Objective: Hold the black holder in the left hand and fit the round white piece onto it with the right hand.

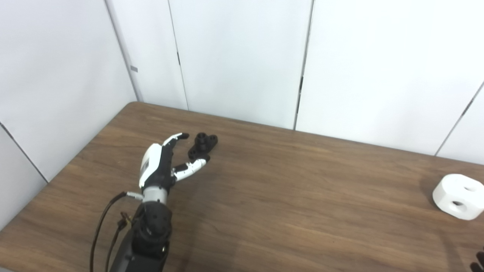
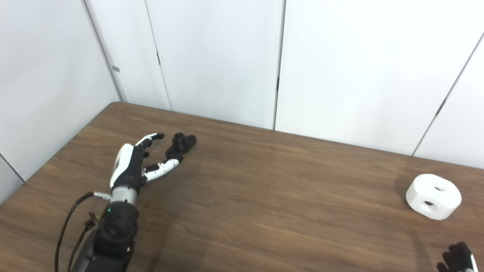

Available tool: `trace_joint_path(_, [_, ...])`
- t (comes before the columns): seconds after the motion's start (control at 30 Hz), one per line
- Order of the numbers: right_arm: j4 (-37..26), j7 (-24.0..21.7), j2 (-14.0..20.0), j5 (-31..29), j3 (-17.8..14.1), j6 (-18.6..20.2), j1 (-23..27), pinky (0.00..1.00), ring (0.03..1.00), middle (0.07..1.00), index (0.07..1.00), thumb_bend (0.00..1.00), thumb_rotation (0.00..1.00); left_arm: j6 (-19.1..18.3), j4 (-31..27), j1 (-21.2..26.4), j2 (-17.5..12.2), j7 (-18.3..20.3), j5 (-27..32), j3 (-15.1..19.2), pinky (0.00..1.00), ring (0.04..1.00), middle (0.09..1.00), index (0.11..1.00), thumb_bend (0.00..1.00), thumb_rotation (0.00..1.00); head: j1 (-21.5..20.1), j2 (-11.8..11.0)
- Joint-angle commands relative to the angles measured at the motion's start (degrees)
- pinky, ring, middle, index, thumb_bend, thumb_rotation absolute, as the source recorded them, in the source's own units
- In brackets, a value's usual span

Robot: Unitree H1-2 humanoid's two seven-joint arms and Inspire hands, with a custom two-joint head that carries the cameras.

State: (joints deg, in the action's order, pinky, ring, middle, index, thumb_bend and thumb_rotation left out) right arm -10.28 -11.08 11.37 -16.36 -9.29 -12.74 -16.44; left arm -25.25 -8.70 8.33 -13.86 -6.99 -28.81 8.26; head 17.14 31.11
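From the left eye view, the black holder (image 1: 203, 146) is sitting near the far left edge of the wooden table (image 1: 287, 196), open board stretching rightward to the round white piece (image 1: 458, 196); white wall panels (image 1: 242, 56) are standing behind; the left hand (image 1: 160, 164) is spreading wide, empty, fingertips beside the holder. From the right eye view, the right hand (image 2: 457, 258) is peeking in at the bottom corner; I cannot tell its spread.

Right hand (image 2: 457, 258) mostly cut off at the bottom edge, only dark fingertips showing (grip state unreadable). Left hand (image 1: 160, 164) hides the near part of black holder (image 1: 203, 145); contact there can't be judged.
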Motion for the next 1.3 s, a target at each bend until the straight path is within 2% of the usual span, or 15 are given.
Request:
trace_joint_path(0.0, [3.15,-0.09,-0.76,-0.13,0.29,-0.38,-1.55,1.0,0.999,0.998,0.991,0.75,0.93,0.42,1.61,3.35,-1.83,-2.43,-1.81,0.21,0.83,0.919,0.921,0.832,0.8,0.35,-0.02,0.0])
trace_joint_path(0.17, [2.87,0.17,-0.97,0.05,0.36,-0.18,-1.7,1.0,0.999,0.998,0.99,0.75,0.92,2.26,8.08,5.94,-4.03,-4.36,-3.65,-1.28,0.83,0.931,0.917,0.826,0.81,0.34,-0.36,0.04])
trace_joint_path(0.33, [2.64,0.32,-1.05,0.35,0.44,-0.16,-1.8,1.0,0.996,0.988,0.979,0.75,0.92,2.59,14.16,8.21,-6.16,-6.63,-6.78,-4.12,0.98,0.961,0.905,0.797,0.85,0.36,-0.56,0.14])
trace_joint_path(0.63, [2.04,0.21,-1.2,0.19,0.71,-0.08,-2.14,1.0,0.999,0.989,0.983,0.7,0.93,1.17,23.81,12.26,-9.32,-8.24,-11.66,-9.43,1.0,1.0,0.93,0.77,0.87,0.44,-0.96,0.42])
trace_joint_path(1.03, [2.11,0.13,-1.58,0.51,0.87,-0.78,-2.36,1.0,0.994,0.986,0.974,0.65,0.93,1.46,27.32,14.37,-9.29,-7.15,-10.58,-11.27,1.0,0.999,0.917,0.726,0.88,0.43,-1.25,0.77])
trace_joint_path(1.27, [1.54,1.09,-1.93,1.72,0.87,-0.47,-2.46,1.0,0.985,0.983,0.972,0.59,0.93,2.86,28.19,15.8,-9.04,-7.25,-9.22,-11.58,1.0,0.964,0.883,0.703,0.85,0.4,-1.3,0.97])
